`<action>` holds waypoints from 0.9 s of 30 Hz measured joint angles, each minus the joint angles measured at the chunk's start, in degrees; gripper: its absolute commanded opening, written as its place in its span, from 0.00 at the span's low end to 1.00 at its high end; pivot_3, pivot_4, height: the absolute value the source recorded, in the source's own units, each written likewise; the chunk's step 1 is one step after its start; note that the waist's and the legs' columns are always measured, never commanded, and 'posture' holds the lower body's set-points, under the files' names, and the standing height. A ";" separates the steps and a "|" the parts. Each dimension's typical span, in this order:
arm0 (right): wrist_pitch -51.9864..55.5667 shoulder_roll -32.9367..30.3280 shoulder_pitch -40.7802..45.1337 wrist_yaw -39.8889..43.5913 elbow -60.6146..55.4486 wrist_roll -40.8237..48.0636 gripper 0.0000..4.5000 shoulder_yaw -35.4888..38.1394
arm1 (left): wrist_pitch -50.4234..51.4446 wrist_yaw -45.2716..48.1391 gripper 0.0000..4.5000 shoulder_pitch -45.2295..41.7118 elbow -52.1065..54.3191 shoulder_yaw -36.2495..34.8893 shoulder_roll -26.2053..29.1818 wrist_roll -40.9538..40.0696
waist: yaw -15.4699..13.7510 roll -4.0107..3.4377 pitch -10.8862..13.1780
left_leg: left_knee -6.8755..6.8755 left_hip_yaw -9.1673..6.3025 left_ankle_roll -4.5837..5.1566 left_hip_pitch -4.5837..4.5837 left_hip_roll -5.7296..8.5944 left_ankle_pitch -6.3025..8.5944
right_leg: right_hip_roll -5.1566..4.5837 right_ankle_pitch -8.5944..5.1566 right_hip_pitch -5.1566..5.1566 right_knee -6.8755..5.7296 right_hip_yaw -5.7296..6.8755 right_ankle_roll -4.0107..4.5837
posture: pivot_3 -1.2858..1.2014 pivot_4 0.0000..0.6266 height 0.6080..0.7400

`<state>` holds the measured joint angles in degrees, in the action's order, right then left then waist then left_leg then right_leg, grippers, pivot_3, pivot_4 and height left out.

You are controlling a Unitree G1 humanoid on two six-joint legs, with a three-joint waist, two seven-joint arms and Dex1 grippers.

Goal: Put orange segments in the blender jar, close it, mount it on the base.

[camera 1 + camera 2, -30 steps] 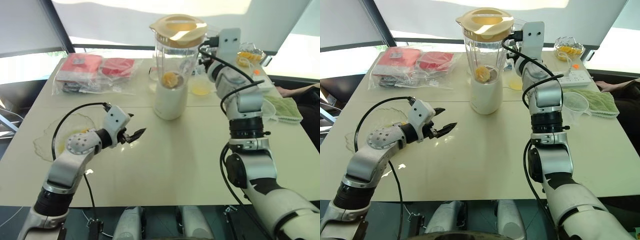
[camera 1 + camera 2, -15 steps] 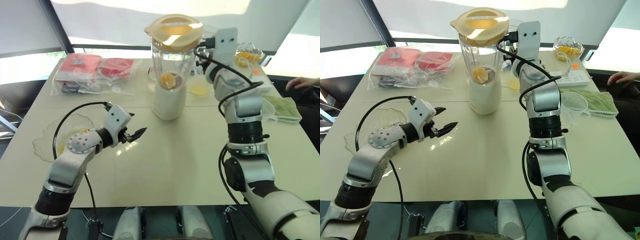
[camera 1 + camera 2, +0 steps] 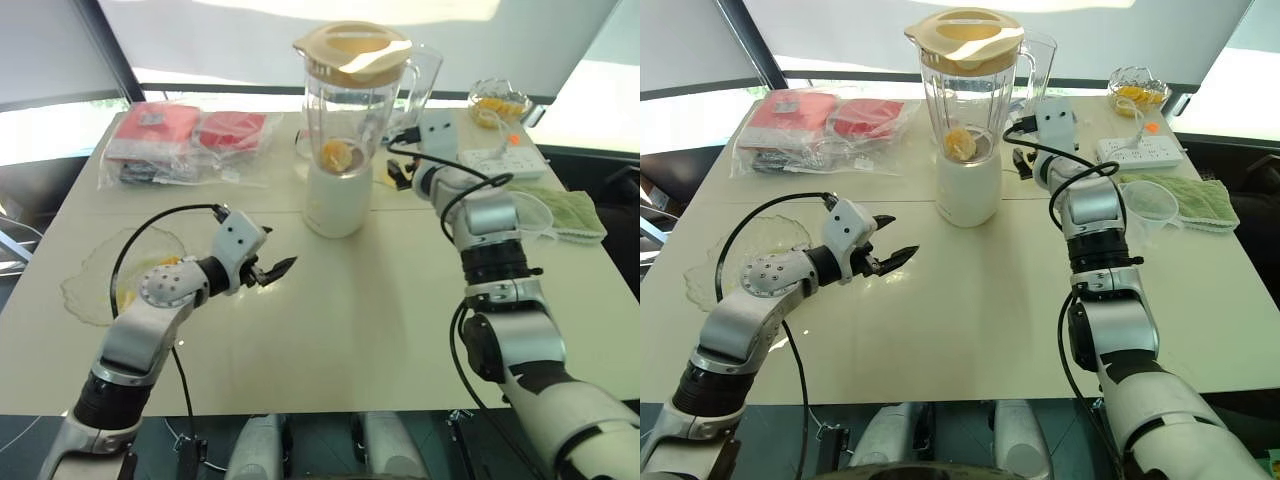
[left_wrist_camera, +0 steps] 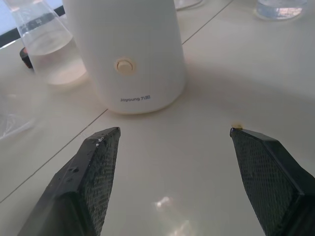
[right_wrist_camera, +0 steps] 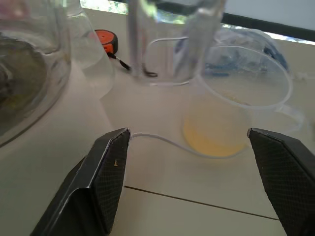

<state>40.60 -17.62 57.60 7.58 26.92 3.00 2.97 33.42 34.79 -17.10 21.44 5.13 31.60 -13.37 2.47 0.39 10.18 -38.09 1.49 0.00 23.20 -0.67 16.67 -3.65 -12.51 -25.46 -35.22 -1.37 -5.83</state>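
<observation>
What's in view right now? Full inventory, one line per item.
blender jar: 1, clear, cream lid on, mounted on the base, table centre-back
orange segments: a few, orange-yellow, inside the jar bottom
base: 1, white, under the jar
measuring cup: 1, clear, yellow liquid inside, right of the base
glass bowl: 1, clear, holding orange pieces, back right
power strip: 1, white, back right
cloth: 1, green, right edge
plastic bags: red contents, back left
glass plate: 1, clear, left
left pincer: black, open, empty
right pincer: black, open, empty, beside the jar
</observation>
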 measured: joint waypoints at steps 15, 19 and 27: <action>1.24 -1.19 -7.58 0.44 -15.46 -2.73 0.87 -2.17 | -0.51 -0.04 0.82 -0.92 -1.23 -0.04 -0.77 0.18 | -0.04 0.00 0.00 | -0.06 0.00 -0.02 0.07 -0.03 -0.01 | 0.06 0.00 -0.05 -0.01 0.02 0.00 | 0.52 0.24 1.00; 0.02 -1.24 -6.20 0.04 -14.10 -2.59 0.87 -0.79 | -0.53 0.02 0.82 -1.22 -1.51 -0.05 -0.79 0.14 | 0.01 0.00 0.00 | -0.06 0.00 -0.02 0.06 -0.03 -0.02 | 0.07 0.00 -0.05 -0.05 0.02 0.00 | 0.52 0.24 1.00; 1.09 -1.46 -2.39 1.56 -12.78 0.07 0.87 2.29 | 8.06 0.67 0.82 -5.63 2.16 -10.03 0.80 -10.75 | -0.01 0.00 0.00 | -0.07 -0.04 -0.03 0.08 -0.04 -0.03 | 0.08 0.00 -0.05 -0.07 0.04 0.00 | 0.52 0.24 1.00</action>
<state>41.69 -19.09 55.21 9.14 14.14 3.07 5.26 41.49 35.47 -22.73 23.60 -4.90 32.39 -24.12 2.46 0.39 10.18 -38.16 1.45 -0.03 23.28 -0.70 16.64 -3.57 -12.51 -25.51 -35.29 -1.33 -5.84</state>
